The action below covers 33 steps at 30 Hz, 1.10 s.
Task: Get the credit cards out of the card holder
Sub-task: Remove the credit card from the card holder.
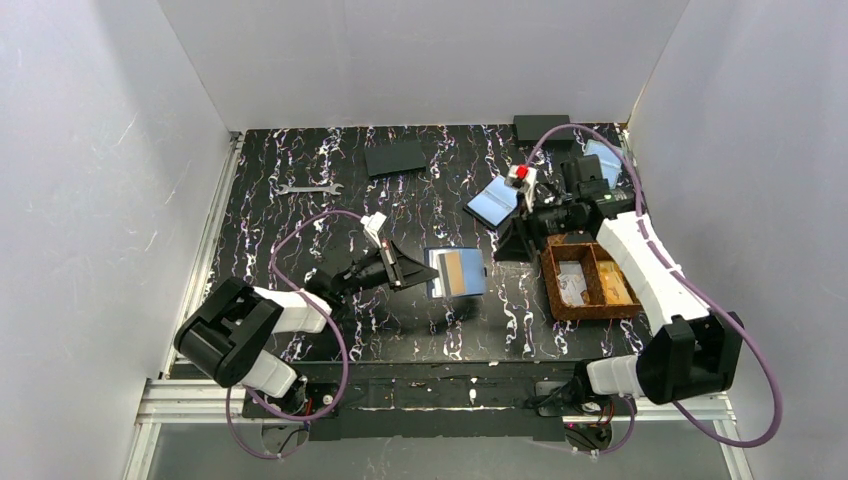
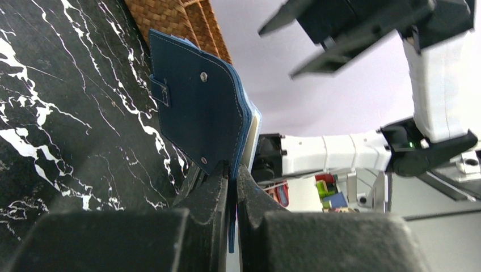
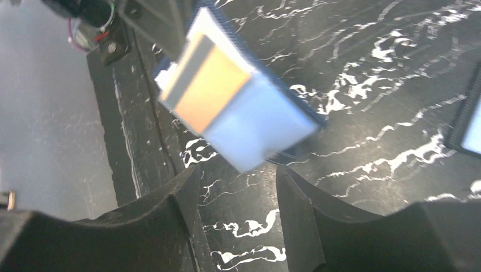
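Observation:
The card holder is a navy-blue wallet, open, with its light blue inside facing up. My left gripper is shut on its left edge and holds it just above the table. In the left wrist view the navy outer side stands up from my left gripper. An orange-tan credit card sits in a pocket, and it also shows in the right wrist view with a grey strip beside it. My right gripper is open and empty, just right of the holder.
A brown woven divided tray stands right of the holder, under my right arm. Two pale blue pouches lie at the back right. Black pads and a wrench lie toward the back.

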{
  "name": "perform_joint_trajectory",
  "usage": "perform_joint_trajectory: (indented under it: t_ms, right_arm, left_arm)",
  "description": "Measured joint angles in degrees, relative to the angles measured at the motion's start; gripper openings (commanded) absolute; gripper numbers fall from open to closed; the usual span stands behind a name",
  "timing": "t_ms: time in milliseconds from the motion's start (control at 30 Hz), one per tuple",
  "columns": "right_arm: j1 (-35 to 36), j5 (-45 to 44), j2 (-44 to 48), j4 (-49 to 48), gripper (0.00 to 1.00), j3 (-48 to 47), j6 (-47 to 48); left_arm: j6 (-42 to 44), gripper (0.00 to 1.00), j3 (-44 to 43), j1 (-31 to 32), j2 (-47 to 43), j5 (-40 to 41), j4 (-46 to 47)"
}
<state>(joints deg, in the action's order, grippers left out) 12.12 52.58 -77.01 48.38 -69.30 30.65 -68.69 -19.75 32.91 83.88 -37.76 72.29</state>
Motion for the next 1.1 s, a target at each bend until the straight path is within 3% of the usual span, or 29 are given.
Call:
perform_joint_trajectory:
  t_ms: [300, 800, 1000, 1100]
  right_arm:
    - [10.82, -6.99, 1.07, -3.04, 0.77, 2.71, -3.54]
    - [15.15, -13.22, -4.37, -7.74, 0.83, 2.21, -11.45]
    - [15.28, -15.5, -4.9, -9.16, 0.78, 2.21, -13.4]
    - [15.28, -16.9, -4.92, -9.9, 0.64, 2.21, -14.38]
  left_arm:
    - [-0.37, 0.0, -5.14, 6.43, 2.71, 12.5, -6.99]
    - [2.05, 0.0, -13.6, 11.37, 3.21, 23.58, -19.41]
    - [3.26, 0.0, -15.13, 12.46, 3.26, 25.29, -22.05]
    - [3.72, 0.0, -15.56, 12.74, 3.26, 25.64, -22.95]
